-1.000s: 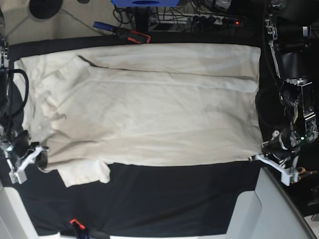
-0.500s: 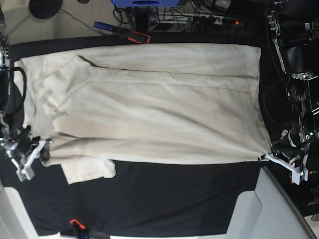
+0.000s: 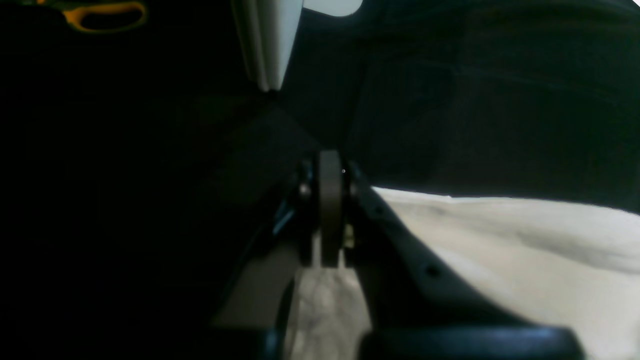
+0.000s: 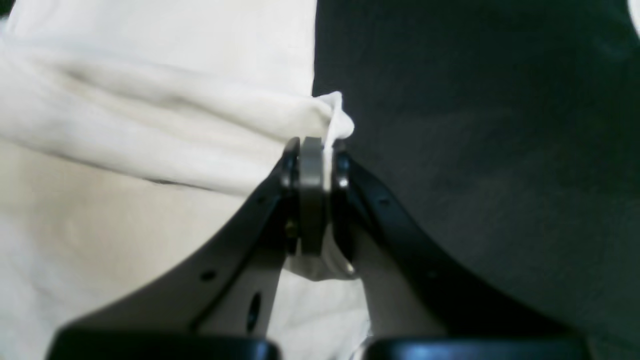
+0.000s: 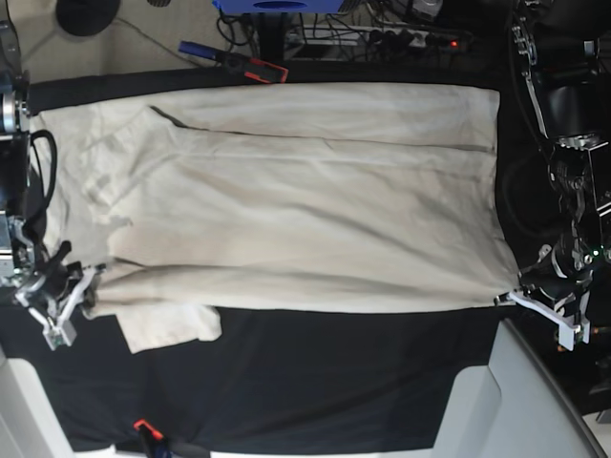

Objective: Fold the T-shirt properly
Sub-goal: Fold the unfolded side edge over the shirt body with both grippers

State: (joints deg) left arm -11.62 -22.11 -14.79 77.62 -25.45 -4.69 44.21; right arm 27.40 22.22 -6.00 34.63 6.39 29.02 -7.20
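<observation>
T-shirt [image 5: 286,200] lies spread flat across the black table cover [image 5: 334,382], long axis left-right in the base view. Since a second ago its near edge has stayed about where it was: the near right corner has shifted only a little in that view, and so has the near left corner by the sleeve. The loose sleeve flap [image 5: 170,327] sticks out from under that edge onto bare cover.

My read: both arms are dragging the near edge outward to tension and flatten the cloth before a fold. No fold of this edge has started yet.

Right gripper [image 4: 315,165], at the shirt's near left corner in the base view: jaws pinched tight on a bunch of cream fabric, a tuft poking out past the tips. Arm low, fingers pointing along the shirt edge.

Left gripper [image 3: 330,210], at the shirt's near right corner: jaws closed together, and pale cloth seen between the fingers behind the tips, so it looks clamped on the hem corner. Wrist raised, just off the shirt's right end.

Risk: uneven pull could skew the hem.
</observation>
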